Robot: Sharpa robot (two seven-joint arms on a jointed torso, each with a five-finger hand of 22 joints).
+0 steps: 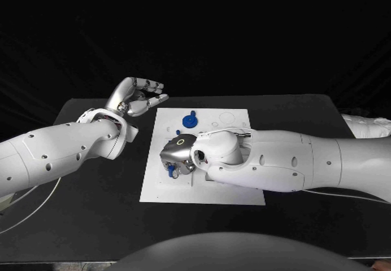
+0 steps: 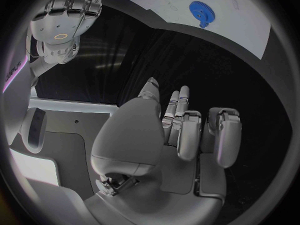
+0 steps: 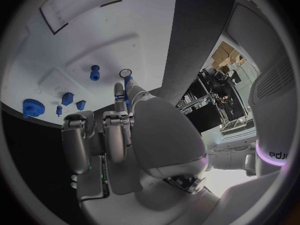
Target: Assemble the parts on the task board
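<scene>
The white task board (image 1: 204,189) lies in the middle of the table. A blue gear (image 1: 189,119) sits near its far edge, and the left wrist view shows the gear (image 2: 199,9) too. My right hand (image 1: 181,157) hangs low over the board's left side. It pinches a small blue part (image 3: 128,85) between thumb and a finger; the part (image 1: 171,168) shows under the hand. Several more small blue parts (image 3: 67,98) and a blue peg (image 3: 95,72) stand on the board. My left hand (image 1: 138,93) hovers off the board's far left corner, fingers curled in on nothing.
Outlined recesses (image 1: 228,119) mark the board's far right part. Black table (image 1: 98,186) surrounds the board on all sides. My right forearm (image 1: 277,161) lies across the board's right half and hides it.
</scene>
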